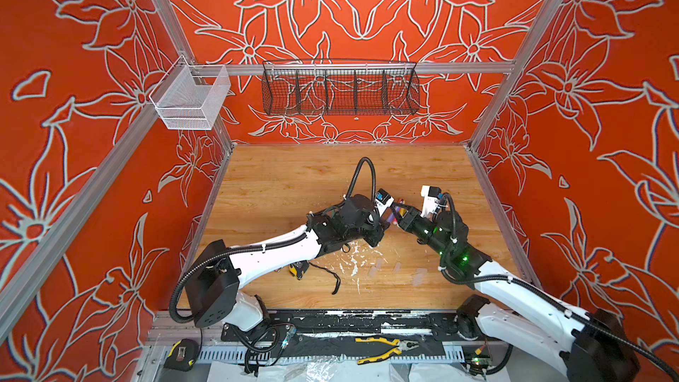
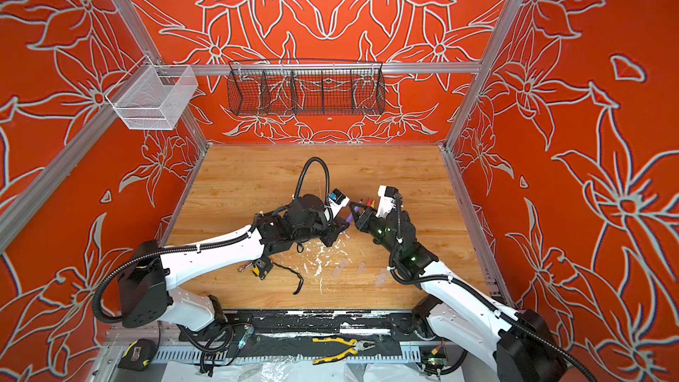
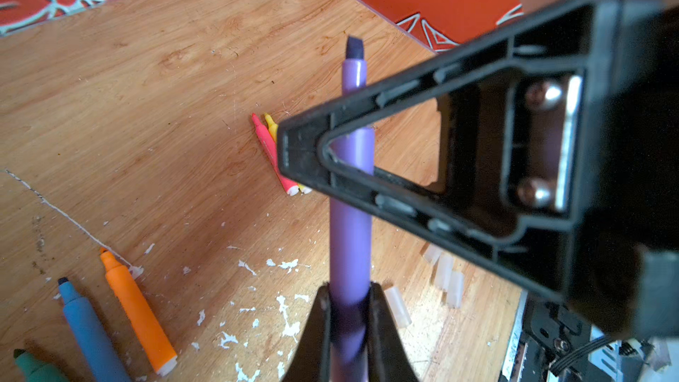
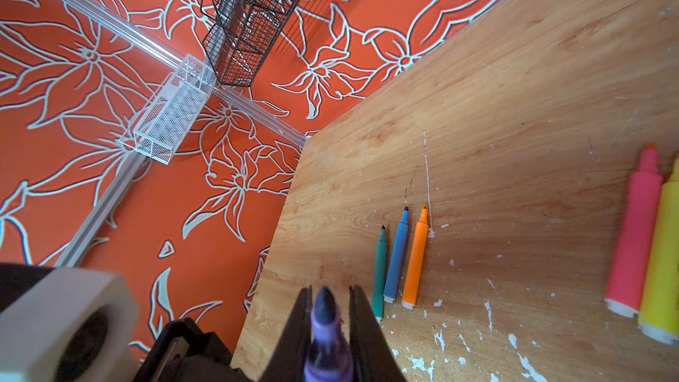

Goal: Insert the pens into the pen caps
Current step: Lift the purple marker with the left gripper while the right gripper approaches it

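Purple pen (image 3: 351, 237) is held clear of the table (image 3: 147, 104) near the paint flecks (image 3: 286, 264), left gripper (image 3: 349, 293) and right gripper (image 4: 330, 292) both clamped on its barrel (tip bare, no cap fitted). No pen is capped yet: teal pen (image 4: 380, 270), blue pen (image 4: 397, 255), orange pen (image 4: 417, 255), pink pen (image 4: 633, 237) and yellow pen (image 4: 665, 262) lie bare near the flecks, the pen caps (image 3: 444, 273) loose just beside them. Cap count is uncertain: a gripper finger hides part of the group.

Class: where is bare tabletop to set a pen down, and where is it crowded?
Bare: the far strip of the table, from the back wall to the held purple pen. Crowded: around that pen, and nearer the robot, among pen caps, paint flecks and black cord.
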Tool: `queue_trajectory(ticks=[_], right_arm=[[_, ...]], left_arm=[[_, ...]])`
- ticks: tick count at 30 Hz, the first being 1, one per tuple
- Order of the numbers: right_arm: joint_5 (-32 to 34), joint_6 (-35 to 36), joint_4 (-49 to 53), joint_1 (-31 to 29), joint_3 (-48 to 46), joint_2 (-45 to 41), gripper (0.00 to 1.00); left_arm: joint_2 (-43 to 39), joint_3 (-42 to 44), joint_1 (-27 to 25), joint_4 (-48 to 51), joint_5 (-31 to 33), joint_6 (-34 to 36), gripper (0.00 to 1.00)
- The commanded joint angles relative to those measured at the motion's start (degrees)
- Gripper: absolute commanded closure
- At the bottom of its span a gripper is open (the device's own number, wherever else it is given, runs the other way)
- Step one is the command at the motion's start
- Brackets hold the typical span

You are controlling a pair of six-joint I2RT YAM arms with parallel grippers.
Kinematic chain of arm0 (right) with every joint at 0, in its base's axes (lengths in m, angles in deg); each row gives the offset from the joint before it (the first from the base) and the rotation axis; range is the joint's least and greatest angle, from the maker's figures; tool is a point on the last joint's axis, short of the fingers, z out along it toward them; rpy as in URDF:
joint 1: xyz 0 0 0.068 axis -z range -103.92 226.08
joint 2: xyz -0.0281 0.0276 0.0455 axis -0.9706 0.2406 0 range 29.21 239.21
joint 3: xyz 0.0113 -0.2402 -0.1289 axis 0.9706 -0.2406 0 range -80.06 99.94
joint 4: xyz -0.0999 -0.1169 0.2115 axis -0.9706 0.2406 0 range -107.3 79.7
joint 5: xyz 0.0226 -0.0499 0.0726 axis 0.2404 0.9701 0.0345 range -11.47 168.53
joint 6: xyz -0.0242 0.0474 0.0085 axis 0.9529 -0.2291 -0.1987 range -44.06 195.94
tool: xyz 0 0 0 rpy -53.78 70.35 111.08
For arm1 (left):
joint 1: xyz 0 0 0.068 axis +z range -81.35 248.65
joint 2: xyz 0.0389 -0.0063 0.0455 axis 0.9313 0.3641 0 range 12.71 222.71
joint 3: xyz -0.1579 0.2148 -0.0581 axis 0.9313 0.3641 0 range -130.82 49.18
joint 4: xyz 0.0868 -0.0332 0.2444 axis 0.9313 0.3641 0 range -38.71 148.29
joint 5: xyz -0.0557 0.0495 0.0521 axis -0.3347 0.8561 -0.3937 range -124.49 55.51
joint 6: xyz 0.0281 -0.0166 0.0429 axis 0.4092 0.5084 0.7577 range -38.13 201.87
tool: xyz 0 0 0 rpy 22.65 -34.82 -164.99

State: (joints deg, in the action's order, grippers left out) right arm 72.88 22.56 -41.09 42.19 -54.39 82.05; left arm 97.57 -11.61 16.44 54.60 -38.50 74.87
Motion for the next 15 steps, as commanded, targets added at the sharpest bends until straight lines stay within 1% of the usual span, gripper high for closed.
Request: queue_trajectory(ticks=[1,4,7,12,15], right_arm=[[1.58,-0.91,-1.08,-1.28,0.78,-0.62,0.84],[2.69,-0.76,-1.33,-2.42,0.56,-1.24,0.84],[3.54,-0.62,-1.69,-3.52,0.52,-1.37,0.85],[4.73,-0.57,-2.27,-5.12,0.61,-0.7,0.86],[4.97,-0.43,-2.75,-5.64,0.61,-0.27,0.86]], left_arm=[[-1.42,0.88,-0.49,-2.42,0.31,0.95,0.77],[-1.26,0.74,-0.52,-2.89,0.8,0.77,0.67],[-0.98,0.51,-0.49,-2.98,0.85,0.68,0.64],[-0.85,0.5,-0.53,-3.3,0.76,0.41,0.63],[-0.86,0.59,-0.53,-3.31,0.41,0.46,0.68]])
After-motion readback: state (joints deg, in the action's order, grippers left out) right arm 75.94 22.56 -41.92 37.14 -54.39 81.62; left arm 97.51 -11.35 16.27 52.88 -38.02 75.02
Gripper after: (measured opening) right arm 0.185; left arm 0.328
